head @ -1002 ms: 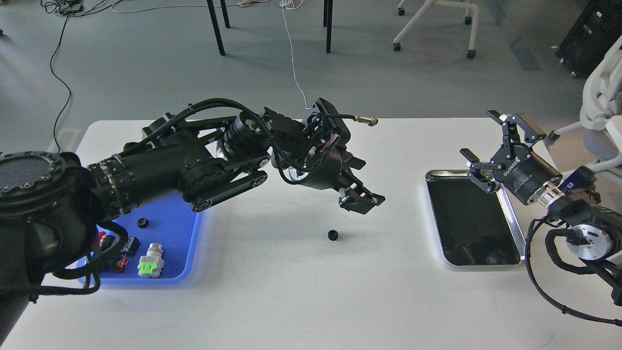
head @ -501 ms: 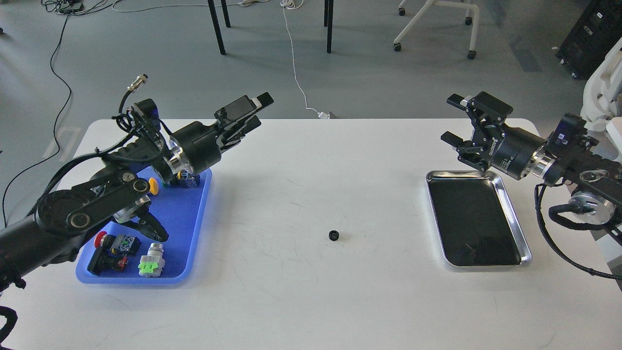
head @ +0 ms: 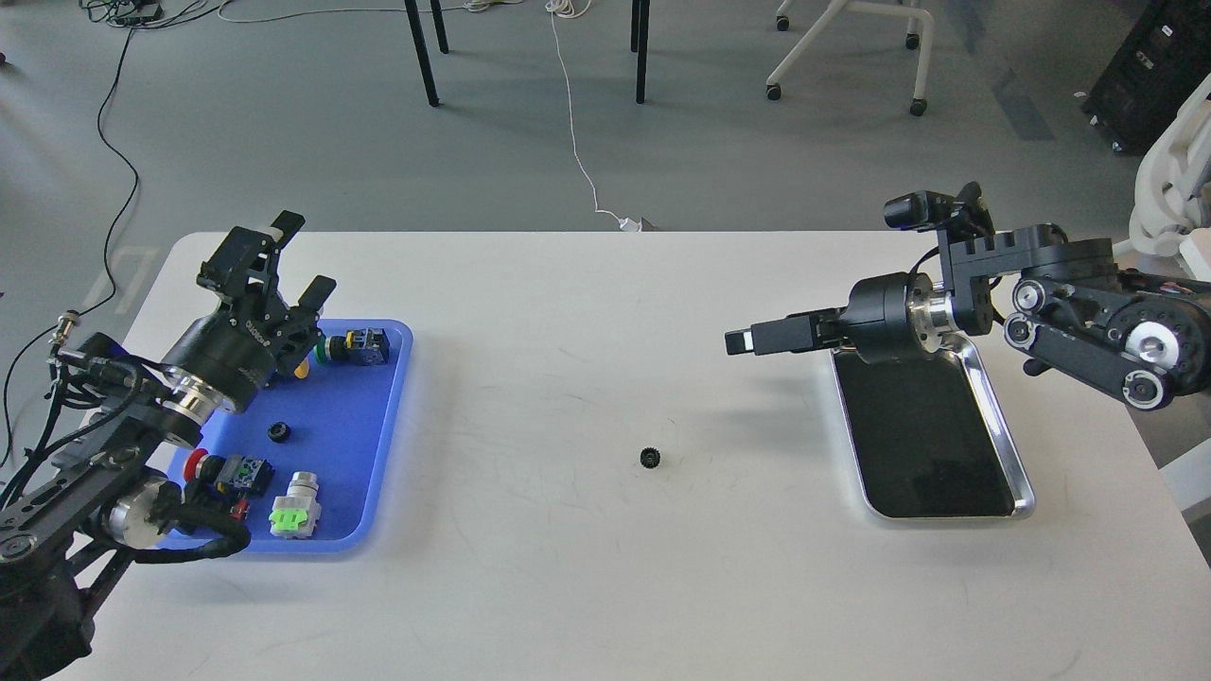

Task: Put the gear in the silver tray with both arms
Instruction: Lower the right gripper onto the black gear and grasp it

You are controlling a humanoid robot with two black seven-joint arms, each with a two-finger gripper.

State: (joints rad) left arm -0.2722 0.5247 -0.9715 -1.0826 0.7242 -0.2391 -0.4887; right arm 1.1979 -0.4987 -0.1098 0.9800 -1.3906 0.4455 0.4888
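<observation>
A small black gear (head: 649, 459) lies on the white table, near the middle. The silver tray (head: 1005, 445) lies at the right with nothing on its dark bottom. My left gripper (head: 305, 257) is open and empty above the far edge of the blue tray, far to the left of the gear. My right gripper (head: 743, 340) points left from above the silver tray's far left corner, up and to the right of the gear. It is seen side-on, so its two fingers overlap and I cannot tell them apart.
The blue plastic tray (head: 378, 454) at the left holds a second small black gear (head: 277, 432) and several push-button switches. Chair and table legs stand on the floor beyond the table's far edge.
My left arm has pulled back from the table's middle to above the blue tray. My right gripper has turned and swung left, now pointing toward the middle. The gear has not moved.
</observation>
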